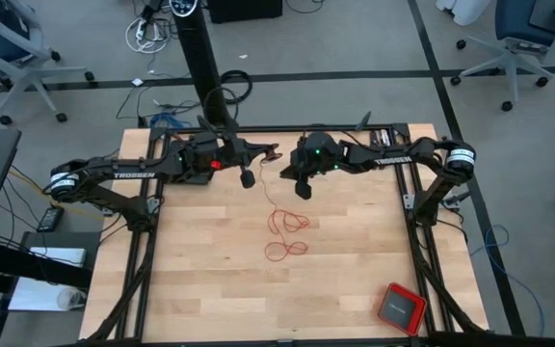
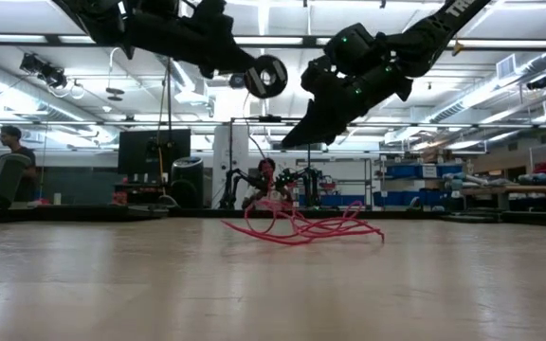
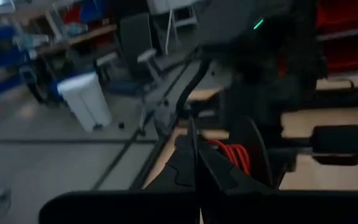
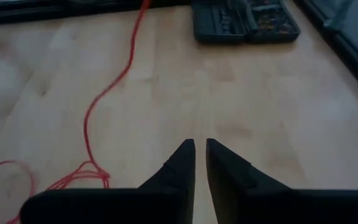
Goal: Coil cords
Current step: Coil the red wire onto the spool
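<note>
A: Where does the red cord (image 1: pixel 286 231) lie?

B: In loose loops mid-desk (image 1: pixel 200 289), with one strand rising to the left end effector (image 1: pixel 274 151), which is pinched shut on a small red coil near the far edge.

A: And the right end effector (image 1: pixel 303 189)?

B: It hangs beside it over the strand, fingers narrowed to a slit, holding nothing. I'd guide the strand under light tension so each wrap lies neat and the loops don't snag.

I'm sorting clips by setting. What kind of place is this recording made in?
Probably a robotics lab or workshop: office chairs on a grey floor around the wooden table, shelves with blue storage bins along the far wall, and another robot arm rig in the background.
</note>
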`<act>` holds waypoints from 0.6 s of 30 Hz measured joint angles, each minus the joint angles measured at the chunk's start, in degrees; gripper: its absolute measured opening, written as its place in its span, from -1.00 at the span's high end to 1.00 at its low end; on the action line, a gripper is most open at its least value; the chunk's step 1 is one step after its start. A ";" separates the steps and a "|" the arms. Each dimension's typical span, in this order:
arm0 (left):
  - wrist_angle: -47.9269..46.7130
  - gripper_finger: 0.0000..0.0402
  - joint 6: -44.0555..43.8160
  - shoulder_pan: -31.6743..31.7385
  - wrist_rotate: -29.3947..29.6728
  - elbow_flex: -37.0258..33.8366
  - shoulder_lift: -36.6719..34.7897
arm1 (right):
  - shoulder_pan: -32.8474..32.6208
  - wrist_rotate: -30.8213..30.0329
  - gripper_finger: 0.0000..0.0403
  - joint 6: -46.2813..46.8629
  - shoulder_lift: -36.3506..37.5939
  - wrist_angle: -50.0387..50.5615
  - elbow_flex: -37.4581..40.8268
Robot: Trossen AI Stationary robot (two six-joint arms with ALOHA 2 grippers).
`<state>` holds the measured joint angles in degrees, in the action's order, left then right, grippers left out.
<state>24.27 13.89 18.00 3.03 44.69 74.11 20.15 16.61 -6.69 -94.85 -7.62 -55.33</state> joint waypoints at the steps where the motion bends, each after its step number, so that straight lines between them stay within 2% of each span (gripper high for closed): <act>1: 0.85 1.00 0.78 0.00 -0.63 0.00 0.00 | 0.68 2.54 0.81 -0.61 0.00 0.35 0.00; 6: 2.11 1.00 0.83 0.00 -3.92 0.00 0.00 | 3.99 15.43 0.82 -2.00 0.00 5.76 0.00; 11: 1.61 1.00 -3.89 -0.27 -7.91 0.00 0.00 | 4.62 17.26 0.82 0.93 0.00 8.21 0.54; 13: 1.66 1.00 -5.13 -0.50 -8.13 0.00 0.00 | 3.72 17.32 0.81 2.99 0.00 4.53 1.87; 18: 3.82 1.00 -5.36 -0.59 -7.65 0.00 0.02 | 1.54 16.23 0.72 7.76 -0.46 -12.68 5.55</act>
<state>28.09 8.54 17.41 -4.62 44.69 74.13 21.69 32.84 1.06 -95.31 -20.30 -49.78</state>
